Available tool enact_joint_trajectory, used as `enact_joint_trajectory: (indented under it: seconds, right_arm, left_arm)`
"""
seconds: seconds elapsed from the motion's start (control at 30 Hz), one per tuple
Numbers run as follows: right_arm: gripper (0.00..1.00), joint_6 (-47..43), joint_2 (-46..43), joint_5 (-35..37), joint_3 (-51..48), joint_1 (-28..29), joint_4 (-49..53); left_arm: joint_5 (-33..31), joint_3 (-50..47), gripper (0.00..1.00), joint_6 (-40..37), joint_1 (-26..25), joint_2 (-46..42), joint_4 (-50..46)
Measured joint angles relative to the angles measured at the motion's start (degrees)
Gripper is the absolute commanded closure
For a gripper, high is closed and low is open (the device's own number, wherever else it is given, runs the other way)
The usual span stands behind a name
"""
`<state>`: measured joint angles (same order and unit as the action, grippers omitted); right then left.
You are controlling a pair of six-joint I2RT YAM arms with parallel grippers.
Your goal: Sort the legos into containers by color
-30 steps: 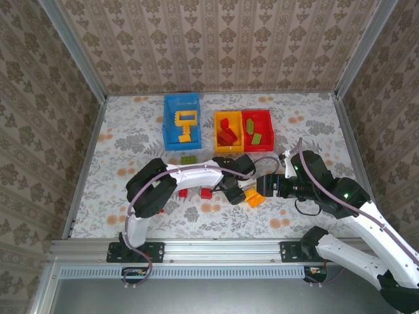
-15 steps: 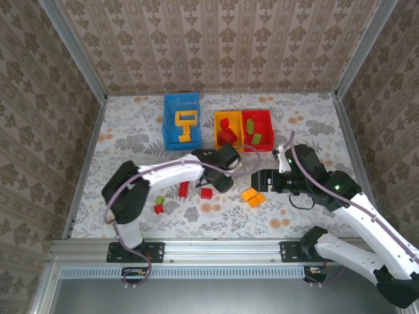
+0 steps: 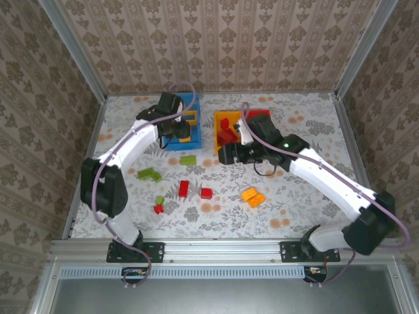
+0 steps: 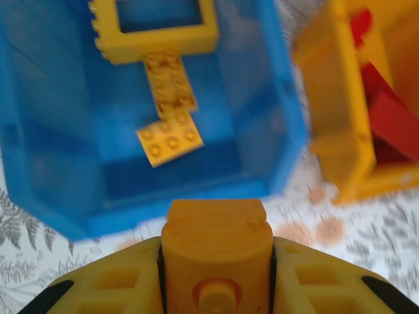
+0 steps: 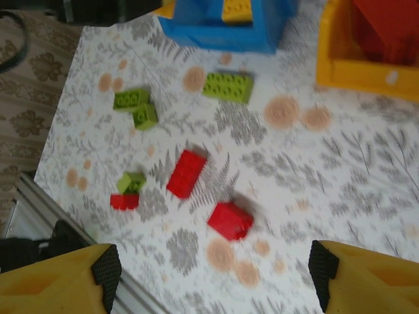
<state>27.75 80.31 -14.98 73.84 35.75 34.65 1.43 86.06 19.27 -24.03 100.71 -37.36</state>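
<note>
**Left Arm Holds Orange Brick at Blue Bin**

On the floral counter [image 3: 308, 124], two white arms reach toward three bins set along the far side. The left arm [image 3: 131, 147] stretches to the blue bin [image 4: 65, 163]. Its left end effector [image 4: 216, 294] is clamped on a yellow-orange brick [image 4: 216, 235], held just short of the bin's near wall. The right arm [image 3: 327, 176] angles across the yellow-orange bin [image 3: 218, 134] and hides much of the red bin [image 3: 264, 112]. Its right end effector [image 5: 213, 271] hangs above the counter with fingers wide apart and nothing between them.

Inside the blue bin lie a hollow yellow frame [image 4: 157, 26] and yellow plates [image 4: 170, 140]. The yellow-orange bin holds red bricks [image 4: 393, 118].

Loose legos dot the counter in front of the bins. A long green brick [image 5: 228, 86] lies nearest the blue bin. Nearer the arms' bases are a green pair [image 5: 136, 106], a red brick [image 5: 186, 173], a red cube [image 5: 230, 220] and an orange piece [image 3: 253, 196]. The smallest are a green and red cluster [image 5: 127, 190].
</note>
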Motion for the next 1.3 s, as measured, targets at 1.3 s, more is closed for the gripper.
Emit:
enact_joint_trajectory:
  seconds: [1.3]
  right_arm:
    - [0.1,-13.2,27.6,9.0,7.3,10.6,-4.9]
  left_arm:
    - [0.4,-15.3,0.34,17.7,2.3,-20.8,-0.4]
